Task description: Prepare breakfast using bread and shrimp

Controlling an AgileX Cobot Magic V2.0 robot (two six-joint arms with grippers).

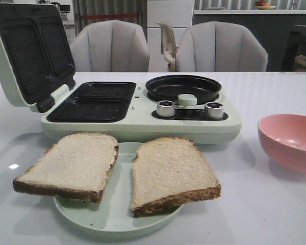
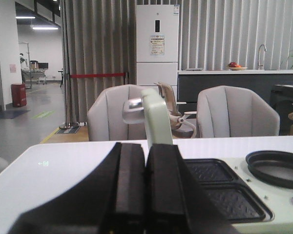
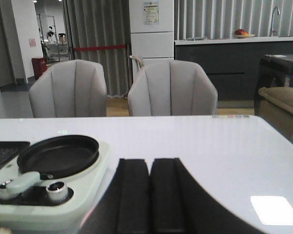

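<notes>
Two bread slices lie on a pale green plate [image 1: 117, 217] at the front: one on the left [image 1: 71, 163], one on the right [image 1: 171, 171], both overhanging the rim. No shrimp shows in any view. Neither gripper shows in the front view. My left gripper [image 2: 146, 151] is shut and empty, well above the table left of the breakfast maker. My right gripper [image 3: 150, 165] is shut and empty, well above the table right of the breakfast maker.
A pale green breakfast maker [image 1: 137, 122] stands behind the plate, its lid [image 1: 28, 53] open at the left, with two black sandwich plates [image 1: 94, 102], a round black pan [image 1: 182, 88] and two silver knobs [image 1: 165, 108]. A pink bowl [image 1: 290, 140] sits at the right. Chairs stand beyond the table.
</notes>
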